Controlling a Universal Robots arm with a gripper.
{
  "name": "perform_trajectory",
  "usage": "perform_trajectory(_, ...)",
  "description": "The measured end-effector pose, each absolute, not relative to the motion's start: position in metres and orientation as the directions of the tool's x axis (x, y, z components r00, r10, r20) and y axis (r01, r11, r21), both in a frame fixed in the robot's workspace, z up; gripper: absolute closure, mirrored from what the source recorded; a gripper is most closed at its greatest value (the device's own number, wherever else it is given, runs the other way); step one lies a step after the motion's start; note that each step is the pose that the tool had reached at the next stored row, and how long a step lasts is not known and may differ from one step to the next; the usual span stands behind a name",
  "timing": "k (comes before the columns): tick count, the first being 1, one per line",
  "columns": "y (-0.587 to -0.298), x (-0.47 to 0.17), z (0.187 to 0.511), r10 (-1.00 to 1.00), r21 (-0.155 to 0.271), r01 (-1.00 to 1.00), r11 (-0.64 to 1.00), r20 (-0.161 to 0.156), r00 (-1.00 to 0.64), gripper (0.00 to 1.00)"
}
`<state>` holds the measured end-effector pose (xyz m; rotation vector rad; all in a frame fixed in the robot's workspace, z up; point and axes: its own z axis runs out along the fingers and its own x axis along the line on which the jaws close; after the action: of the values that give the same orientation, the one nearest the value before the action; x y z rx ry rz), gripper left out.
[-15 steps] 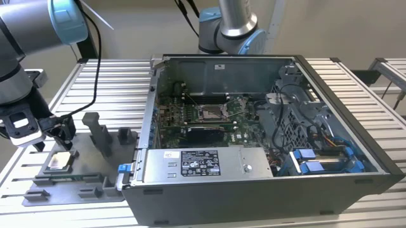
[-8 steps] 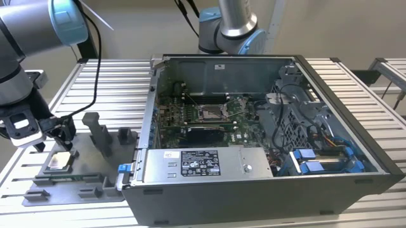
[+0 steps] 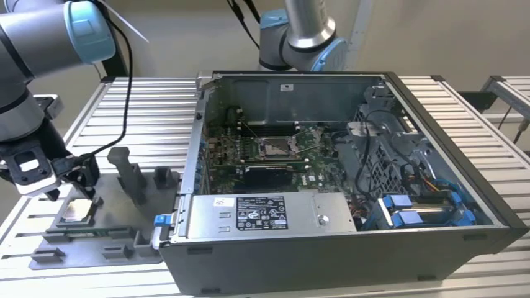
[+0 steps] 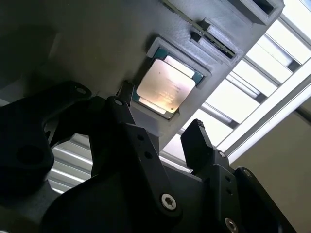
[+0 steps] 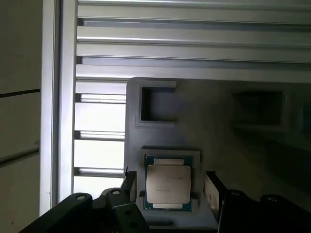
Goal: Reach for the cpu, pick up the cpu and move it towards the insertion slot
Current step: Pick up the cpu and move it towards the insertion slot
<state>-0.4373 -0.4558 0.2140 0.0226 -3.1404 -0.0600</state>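
Observation:
The cpu [image 3: 77,211] is a small pale silver square lying flat in a recess of the grey fixture plate [image 3: 108,248], at the exterior view's left. My gripper [image 3: 73,191] hangs just above it, open. In both wrist views the two black fingers stand on either side of the cpu [image 4: 166,87] [image 5: 168,183], with the gripper [image 4: 160,109] [image 5: 170,178] not touching it. The insertion slot [image 3: 276,146], a shiny silver frame on the green board, sits inside the open computer case, far to the exterior view's right of the gripper.
The open computer case [image 3: 348,254] has tall metal walls around the board. Grey upright blocks [image 3: 128,171] rise from the fixture plate between the gripper and the case. A second arm's base [image 3: 302,37] stands behind the case. The slatted metal table [image 3: 149,118] lies beneath.

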Motion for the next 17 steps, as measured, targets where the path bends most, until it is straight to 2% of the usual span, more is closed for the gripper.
perform_trajectory(17, -0.460, -0.438, 0.197, -0.010, 0.038, -0.010, 0.999, 0.000, -1.000, 0.00)
